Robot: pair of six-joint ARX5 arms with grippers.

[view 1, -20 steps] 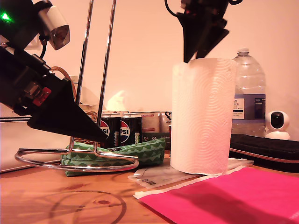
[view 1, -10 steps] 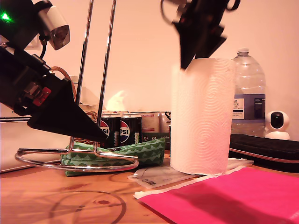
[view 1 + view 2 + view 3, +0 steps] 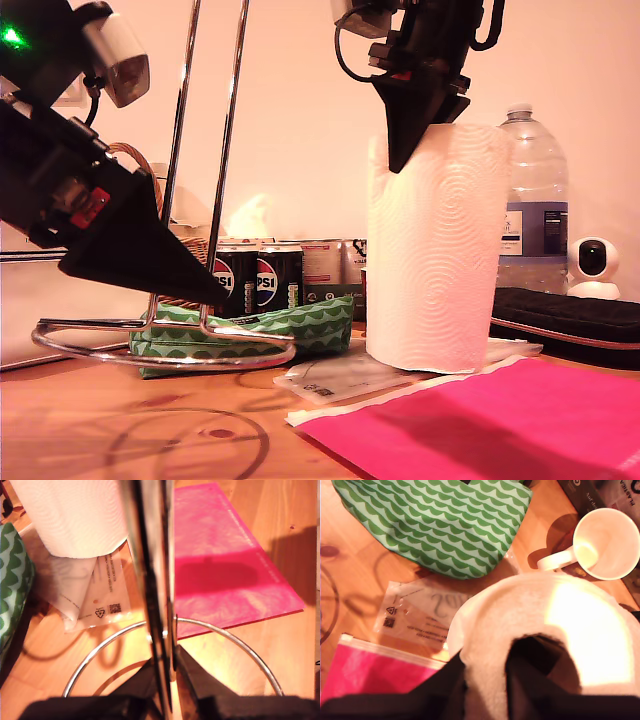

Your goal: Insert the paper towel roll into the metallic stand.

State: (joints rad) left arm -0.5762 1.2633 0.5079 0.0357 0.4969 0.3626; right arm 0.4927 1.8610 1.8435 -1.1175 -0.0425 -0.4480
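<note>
The white paper towel roll [image 3: 435, 260] stands upright on the table at the exterior view's centre right. My second gripper [image 3: 405, 150] comes down onto its top rim. One finger is inside the core and one outside, shut on the roll's wall [image 3: 485, 680]. The metallic stand [image 3: 212, 150] rises at the exterior view's left, with its ring base [image 3: 160, 357] held above the wood. My first gripper [image 3: 205, 292] is shut on the stand's upright loop [image 3: 159, 580] low down, just above the ring base [image 3: 225, 635]. The roll [image 3: 70, 515] shows beyond it.
A pink sheet [image 3: 480, 420] and a clear packet [image 3: 340, 380] lie under and before the roll. A green patterned pouch [image 3: 290, 325] lies by the stand's ring. Behind are cola cans [image 3: 255, 280], a water bottle [image 3: 535, 210], a small camera [image 3: 595, 265] and a mug [image 3: 605, 542].
My second gripper has come down and shifted towards the exterior view's left, closing over the roll's top rim. The roll's top has leaned slightly to that view's right. The first gripper has not moved.
</note>
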